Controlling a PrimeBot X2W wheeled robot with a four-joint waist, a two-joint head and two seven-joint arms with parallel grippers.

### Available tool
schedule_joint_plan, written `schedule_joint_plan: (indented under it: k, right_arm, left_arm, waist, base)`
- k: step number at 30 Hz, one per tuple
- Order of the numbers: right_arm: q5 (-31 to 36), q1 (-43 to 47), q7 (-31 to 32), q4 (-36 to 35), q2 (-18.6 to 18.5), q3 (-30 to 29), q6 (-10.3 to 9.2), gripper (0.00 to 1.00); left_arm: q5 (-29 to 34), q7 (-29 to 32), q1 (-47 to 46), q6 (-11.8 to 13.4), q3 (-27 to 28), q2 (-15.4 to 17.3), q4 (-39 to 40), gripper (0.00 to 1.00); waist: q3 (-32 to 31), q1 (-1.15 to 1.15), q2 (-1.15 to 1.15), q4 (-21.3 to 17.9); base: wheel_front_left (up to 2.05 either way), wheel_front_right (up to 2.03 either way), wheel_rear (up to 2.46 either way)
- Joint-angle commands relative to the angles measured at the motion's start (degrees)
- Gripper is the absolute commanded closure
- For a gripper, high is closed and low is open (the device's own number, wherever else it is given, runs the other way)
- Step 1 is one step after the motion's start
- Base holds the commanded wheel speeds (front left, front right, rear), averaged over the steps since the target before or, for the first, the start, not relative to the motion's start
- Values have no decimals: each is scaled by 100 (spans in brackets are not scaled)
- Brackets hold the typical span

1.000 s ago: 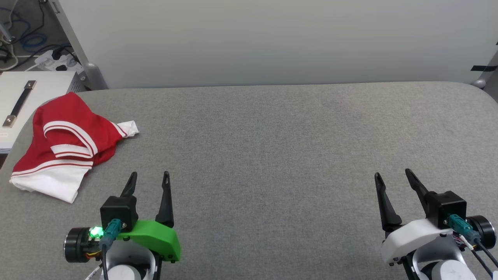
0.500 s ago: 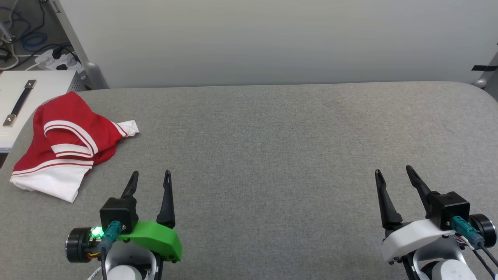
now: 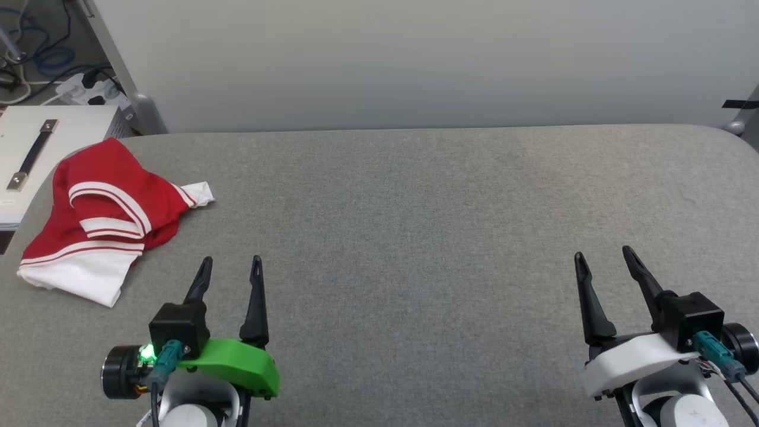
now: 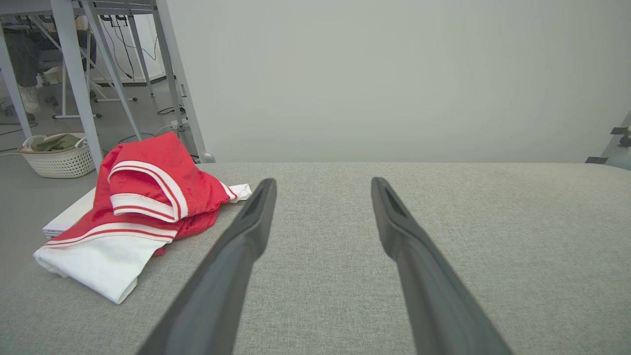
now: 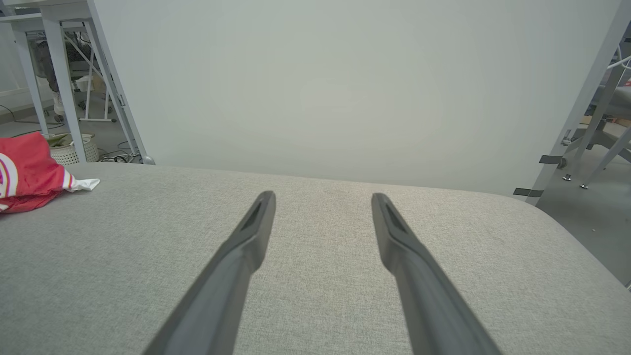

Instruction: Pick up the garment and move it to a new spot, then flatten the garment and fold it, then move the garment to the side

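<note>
While the shirt [image 3: 98, 219] sits bunched at the table's [image 3: 415, 207] far left corner, nothing's picked up yet; both the left claw [image 3: 230, 267] and right claw [image 3: 603, 258] hang spread and empty. Next, I'd guess the left one reaches over and pinches a fold.

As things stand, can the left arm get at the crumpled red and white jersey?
Probably yes. The left gripper is open, a little to the right of the garment and nearer the robot, with only bare grey table between them.

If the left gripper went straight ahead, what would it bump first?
Likely nothing near: the left gripper faces bare grey tabletop, then the pale wall. The garment lies just left of its path.
</note>
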State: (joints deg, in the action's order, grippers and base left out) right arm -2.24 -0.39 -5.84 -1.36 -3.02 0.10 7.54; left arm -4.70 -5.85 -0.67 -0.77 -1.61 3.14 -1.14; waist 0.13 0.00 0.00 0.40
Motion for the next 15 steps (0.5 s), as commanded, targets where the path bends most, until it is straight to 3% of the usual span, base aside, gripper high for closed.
schedule_joint_plan:
  k: [1,15]
  right_arm:
    - [-30,68,-68,-28,6,7,-2,0]
    - [-45,82,-231,116,7,40,-3,0]
  left_arm:
    - [-62,-55,139,-32,-21,-11,-17,0]
    - [-176,-220,157,-50,-103,-14,-221,0]
  waist:
    - [1,0,0,3]
    - [46,0,0,-9]
  base:
    - [0,0,0]
    - [0,0,0]
